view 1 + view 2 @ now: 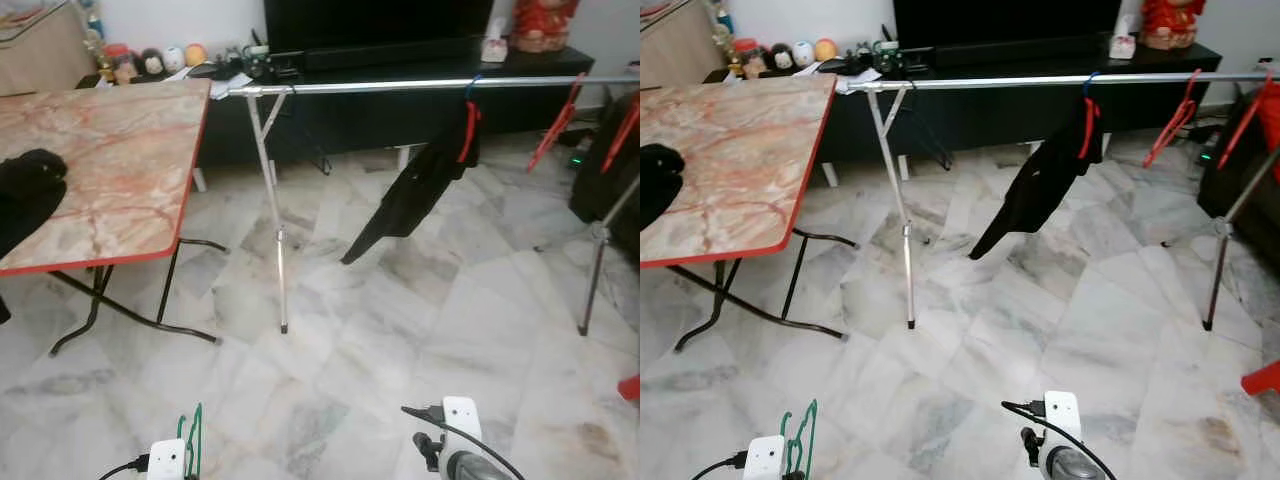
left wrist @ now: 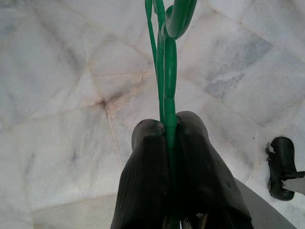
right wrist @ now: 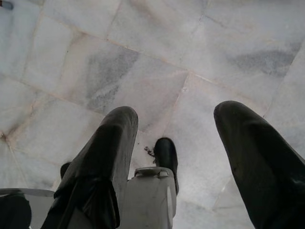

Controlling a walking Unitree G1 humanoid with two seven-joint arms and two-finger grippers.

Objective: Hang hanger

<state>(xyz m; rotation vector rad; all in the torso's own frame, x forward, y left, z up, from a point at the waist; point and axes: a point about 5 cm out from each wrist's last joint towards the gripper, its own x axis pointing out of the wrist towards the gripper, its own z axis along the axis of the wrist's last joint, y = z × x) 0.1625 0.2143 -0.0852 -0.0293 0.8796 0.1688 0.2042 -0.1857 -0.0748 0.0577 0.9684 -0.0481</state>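
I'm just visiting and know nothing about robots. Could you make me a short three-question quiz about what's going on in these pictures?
1. True or false: the left end effector is shut on a green hanger.
2. What hangs on the metal rail? A) a black garment B) a white towel C) a blue bag
3. What lies on the marble-patterned table?

Key
1. True.
2. A, the black garment, hung on a red hanger.
3. A piece of black cloth at its near left edge.
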